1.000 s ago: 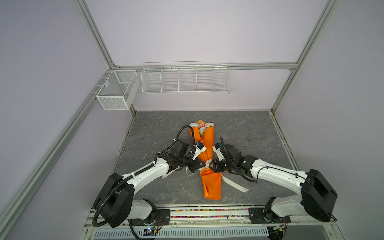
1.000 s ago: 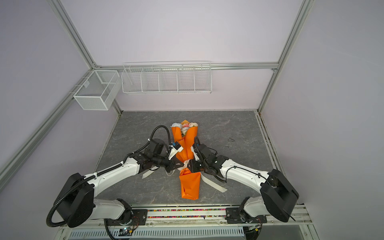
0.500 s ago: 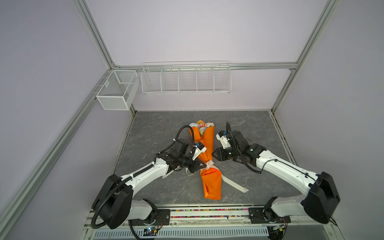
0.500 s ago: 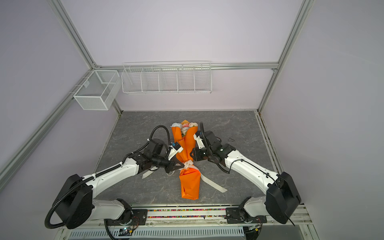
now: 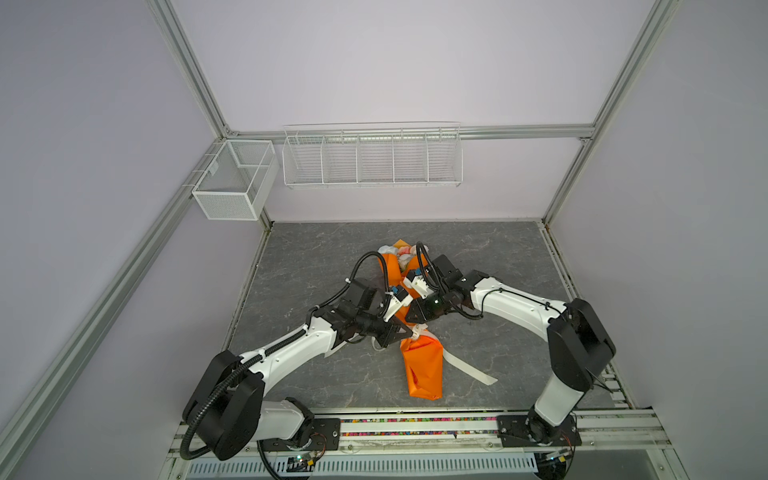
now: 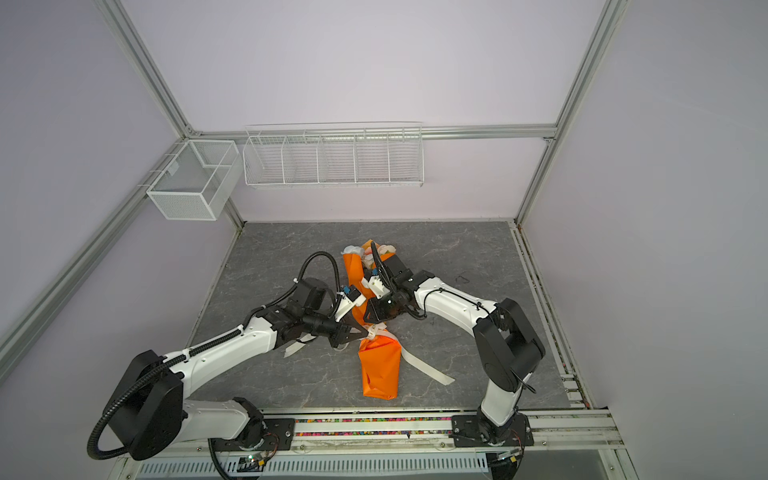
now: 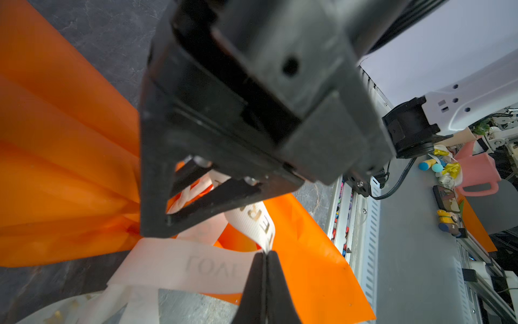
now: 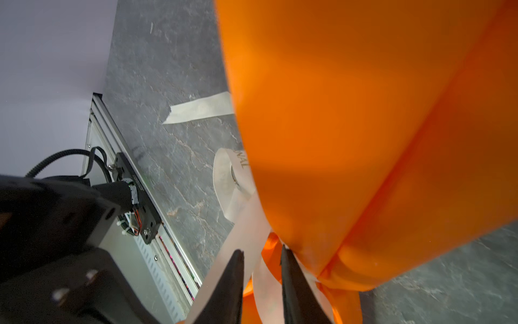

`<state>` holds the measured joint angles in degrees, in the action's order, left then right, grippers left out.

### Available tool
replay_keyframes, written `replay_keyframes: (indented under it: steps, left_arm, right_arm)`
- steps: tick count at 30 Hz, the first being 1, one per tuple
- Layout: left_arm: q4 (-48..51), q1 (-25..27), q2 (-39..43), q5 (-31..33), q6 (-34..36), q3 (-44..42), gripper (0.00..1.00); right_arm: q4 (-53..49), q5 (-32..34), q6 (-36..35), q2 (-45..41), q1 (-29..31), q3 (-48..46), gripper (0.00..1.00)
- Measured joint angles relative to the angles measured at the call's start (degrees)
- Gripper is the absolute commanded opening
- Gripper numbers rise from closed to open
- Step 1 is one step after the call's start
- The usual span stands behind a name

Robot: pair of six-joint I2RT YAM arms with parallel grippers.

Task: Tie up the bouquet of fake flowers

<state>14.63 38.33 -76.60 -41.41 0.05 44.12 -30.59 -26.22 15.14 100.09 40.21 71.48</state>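
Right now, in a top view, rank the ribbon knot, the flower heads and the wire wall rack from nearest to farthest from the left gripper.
1. The ribbon knot: at the left gripper tips, on the bouquet's waist.
2. The flower heads: at the wrap's far end.
3. The wire wall rack: up on the back wall.

Lab test cell: aluminium frame (image 5: 197, 79)

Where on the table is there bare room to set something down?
Bare slate lies in the far right corner, between the bouquet and the right wall, and far left beside the rail. The middle, around orange wrapper and ribbon, is crowded.
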Motion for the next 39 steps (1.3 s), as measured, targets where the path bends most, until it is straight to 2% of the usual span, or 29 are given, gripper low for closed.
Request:
replay_keyframes:
  steps: [10, 17, 31, 39]
  left_arm:
    - [0.5, 0.0, -0.1, 0.4, 0.0, 0.0, 0.00]
    - [0.6, 0.0, -0.5, 0.4, 0.0, 0.0, 0.00]
    - [0.7, 0.0, -0.5, 0.4, 0.0, 0.0, 0.00]
    - [0.7, 0.0, -0.5, 0.3, 0.0, 0.0, 0.00]
  right_arm:
    - [-8.9, -2.3, -6.3, 0.2, 0.0, 2.0, 0.32]
    - [-12.6, -2.5, -9.7, 4.0, 0.4, 5.7, 0.36]
    - [-17.1, 1.0, -13.9, 6.3, 1.4, 8.3, 0.46]
    - [-18.9, 4.4, -15.8, 8.1, 2.6, 10.9, 0.46]
